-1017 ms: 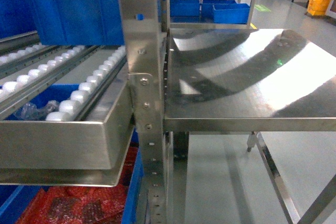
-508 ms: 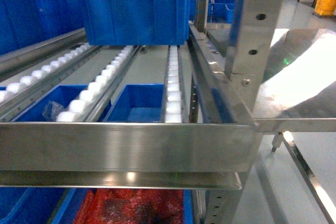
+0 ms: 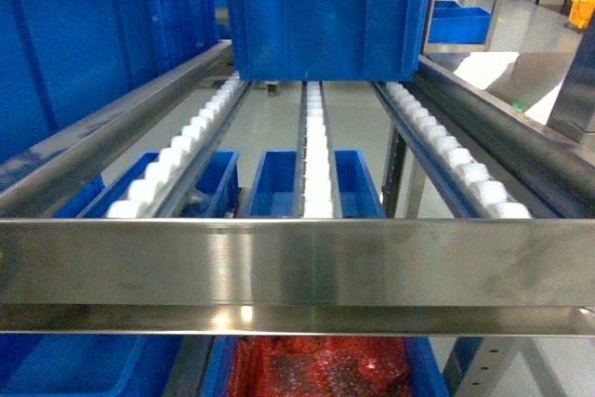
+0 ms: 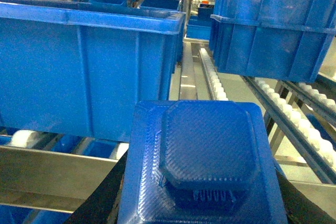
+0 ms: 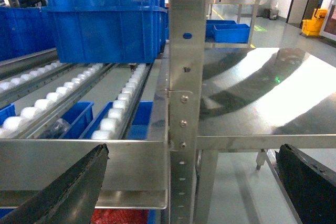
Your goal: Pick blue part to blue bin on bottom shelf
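The blue part (image 4: pixel 210 156), a dark-blue boxy block with a raised octagonal face, fills the lower left wrist view. My left gripper (image 4: pixel 199 205) is shut on it, with black fingers (image 4: pixel 100 200) showing at both sides. It hangs in front of the rack's front rail (image 4: pixel 47 174). My right gripper (image 5: pixel 191 153) is open and holds nothing, with a steel rack post (image 5: pixel 184 98) between its fingers. On the low level under the rollers, a blue bin (image 3: pixel 65 369) shows at bottom left, beside the crate of red packets (image 3: pixel 321 369). Neither gripper shows in the head view.
White roller tracks (image 3: pixel 316 155) run back to a large blue crate (image 3: pixel 325 20); another big crate (image 4: pixel 79 66) stands on the left. Smaller blue bins (image 3: pixel 279 188) lie under the rollers. A shiny steel table (image 5: pixel 268 93) adjoins the rack on the right.
The head view has swung left: the steel table has slid out to the right, and the rack's roller level with its front rail now fills the frame.
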Available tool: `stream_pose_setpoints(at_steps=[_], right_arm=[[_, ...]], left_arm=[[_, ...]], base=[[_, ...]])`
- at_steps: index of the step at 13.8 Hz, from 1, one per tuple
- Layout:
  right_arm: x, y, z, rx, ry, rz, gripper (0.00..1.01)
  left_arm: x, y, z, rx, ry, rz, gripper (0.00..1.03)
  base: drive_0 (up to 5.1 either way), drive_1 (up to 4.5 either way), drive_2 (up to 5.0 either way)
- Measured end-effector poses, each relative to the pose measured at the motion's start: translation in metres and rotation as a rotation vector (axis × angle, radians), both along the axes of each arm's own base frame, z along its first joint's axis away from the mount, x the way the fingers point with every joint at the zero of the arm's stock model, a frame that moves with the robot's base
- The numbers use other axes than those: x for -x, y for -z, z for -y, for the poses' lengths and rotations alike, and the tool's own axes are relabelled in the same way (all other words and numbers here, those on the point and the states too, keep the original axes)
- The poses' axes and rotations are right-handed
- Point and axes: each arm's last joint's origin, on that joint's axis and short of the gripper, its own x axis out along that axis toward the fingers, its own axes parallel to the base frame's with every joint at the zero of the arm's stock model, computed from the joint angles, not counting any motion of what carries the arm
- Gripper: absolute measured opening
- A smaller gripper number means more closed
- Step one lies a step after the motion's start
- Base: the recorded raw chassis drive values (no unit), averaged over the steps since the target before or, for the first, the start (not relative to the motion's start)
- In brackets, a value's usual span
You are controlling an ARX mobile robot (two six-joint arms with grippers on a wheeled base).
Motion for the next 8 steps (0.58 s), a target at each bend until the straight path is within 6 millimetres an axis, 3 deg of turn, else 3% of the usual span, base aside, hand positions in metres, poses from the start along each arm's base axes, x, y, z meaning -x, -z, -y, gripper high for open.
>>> stream_pose_setpoints(at_steps=[8], right_arm=[[0.0000,0.0001,0.0000,0.000,0.000,-0.001,0.98]], left_arm=[[0.0000,-0.0001,-0.0001,0.000,-0.001,0.002,0.43]], base=[[-5.0,2.48,2.5]])
